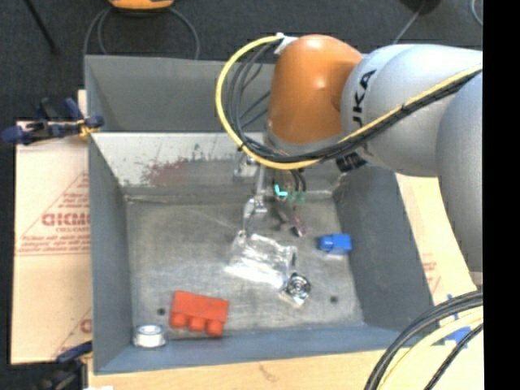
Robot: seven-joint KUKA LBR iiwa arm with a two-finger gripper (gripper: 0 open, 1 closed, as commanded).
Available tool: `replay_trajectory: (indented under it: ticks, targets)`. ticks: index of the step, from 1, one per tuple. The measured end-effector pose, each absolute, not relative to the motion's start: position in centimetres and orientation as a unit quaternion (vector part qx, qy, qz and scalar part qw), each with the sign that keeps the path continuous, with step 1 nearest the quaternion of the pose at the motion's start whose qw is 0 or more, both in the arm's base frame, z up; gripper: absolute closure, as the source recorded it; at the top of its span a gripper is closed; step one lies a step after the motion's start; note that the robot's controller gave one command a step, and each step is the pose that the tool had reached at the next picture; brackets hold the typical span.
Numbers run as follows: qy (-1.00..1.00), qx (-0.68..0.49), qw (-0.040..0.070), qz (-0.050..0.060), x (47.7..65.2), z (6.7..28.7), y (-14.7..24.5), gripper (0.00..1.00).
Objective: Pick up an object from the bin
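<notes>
1. The grey KUKA arm (422, 112) reaches in from the right high above the bin, its orange wrist cover (313, 88) ringed by looped yellow-and-black cables (230, 96).
2. Below the cover, the end effector (274, 215) hangs over the middle of the grey metal bin (110, 242), toward the far wall. Its two fingers stand apart, one pale finger (253, 207) on the left and a darker one on the right.
3. A crumpled clear plastic bag (260, 260) lies on the bin floor directly under the fingertips. Whether the tips touch its upper edge cannot be told.
4. A small round shiny metal piece (297, 286) sits at the bag's lower right corner, touching it.
5. A small blue block (334, 244) lies just to the right of the bag, near the darker finger.
6. A red toy brick (199, 313) rests well apart, near the front wall on the left. A round silver cap (149, 335) sits just beside it in the front left corner.
</notes>
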State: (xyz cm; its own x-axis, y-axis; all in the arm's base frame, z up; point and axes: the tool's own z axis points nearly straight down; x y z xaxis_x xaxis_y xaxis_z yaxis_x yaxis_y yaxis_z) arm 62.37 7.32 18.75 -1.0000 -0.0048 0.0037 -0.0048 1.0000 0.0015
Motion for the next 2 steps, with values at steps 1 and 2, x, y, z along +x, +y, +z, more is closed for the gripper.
replay_trajectory:
  ticks: [1, 2]
  targets:
    - [-0.997, 0.073, 0.003, 0.001, 57.76, 10.46, 2.33, 0.0]
    - [-0.997, 0.073, -0.001, 0.0, 58.03, 10.83, 2.54, 1.0]
